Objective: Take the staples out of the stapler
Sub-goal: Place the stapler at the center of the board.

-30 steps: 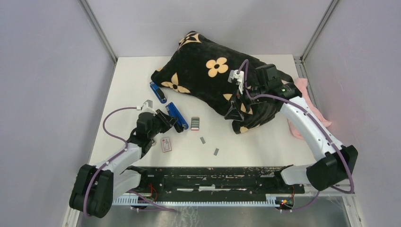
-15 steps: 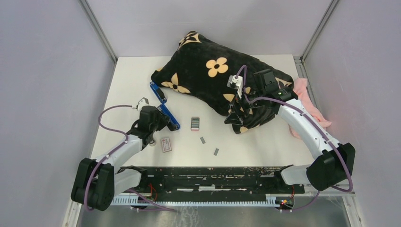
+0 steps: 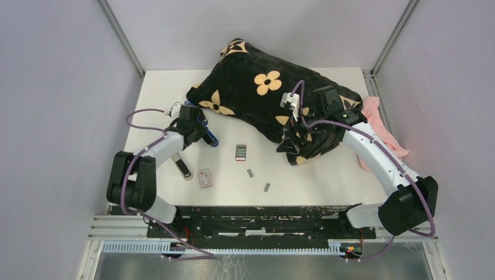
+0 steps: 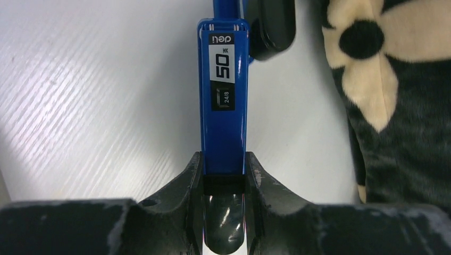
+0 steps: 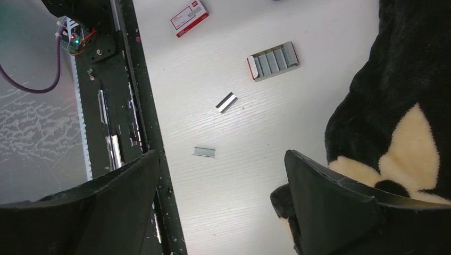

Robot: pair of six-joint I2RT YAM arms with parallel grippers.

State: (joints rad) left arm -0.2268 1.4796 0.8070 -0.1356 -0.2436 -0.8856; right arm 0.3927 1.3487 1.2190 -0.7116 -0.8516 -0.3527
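**Far left:** my left jaws, clamped on the near end of the blue stapler. Its long axis runs straight out from them over the counter, with the flowered cushion alongside on its right. I cannot tell whether any staples are inside it.

**Centre:** white-and-red box; tray of staples; loose staple strip and second strip, lying apart on the bare counter.

**Right:** my right jaws, spread wide and empty, hanging over the cushion's near edge, well apart from the stapler.

**Judgement:** the left arm has the stapler, so the right would have to cross leftward and meet it side-on.
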